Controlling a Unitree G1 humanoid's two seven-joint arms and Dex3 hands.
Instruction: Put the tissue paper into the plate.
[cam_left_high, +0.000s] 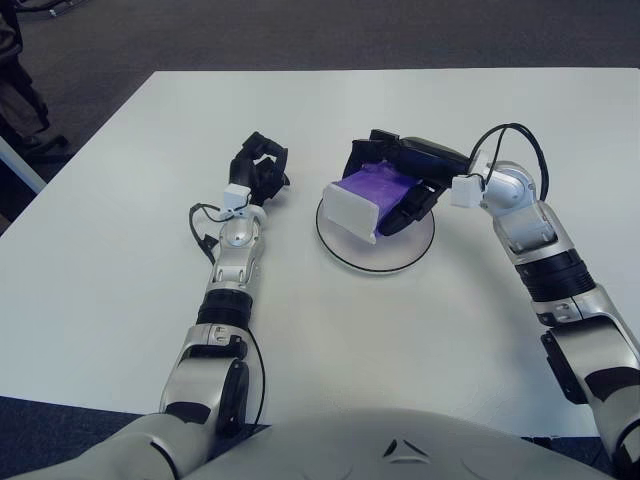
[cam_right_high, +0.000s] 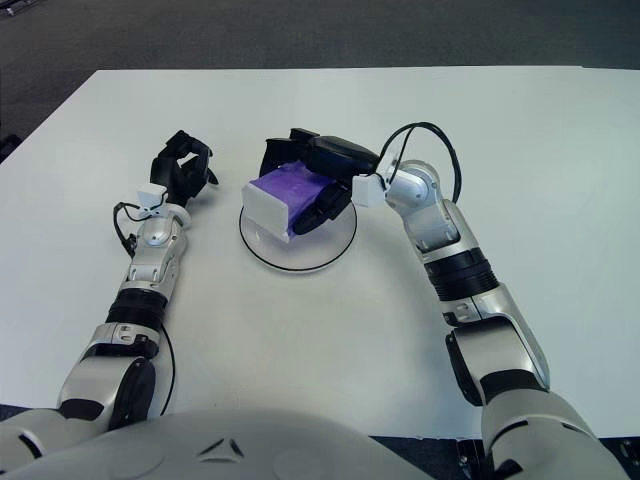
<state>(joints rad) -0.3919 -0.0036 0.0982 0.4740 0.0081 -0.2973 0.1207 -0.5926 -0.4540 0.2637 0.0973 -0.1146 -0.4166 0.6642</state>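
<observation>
A purple and white tissue pack (cam_left_high: 366, 197) hangs tilted over the white, dark-rimmed plate (cam_left_high: 400, 252) in the middle of the table. My right hand (cam_left_high: 400, 170) is shut on the pack, its black fingers wrapped around the far and right sides. The pack's white end points to the left and reaches about to the plate's left rim. I cannot tell whether the pack touches the plate. My left hand (cam_left_high: 260, 165) shows to the left of the plate with its fingers curled and nothing in them.
The white table (cam_left_high: 120, 230) stretches wide on all sides, with its far edge against dark carpet. A dark object (cam_left_high: 15, 90) stands off the table at the far left.
</observation>
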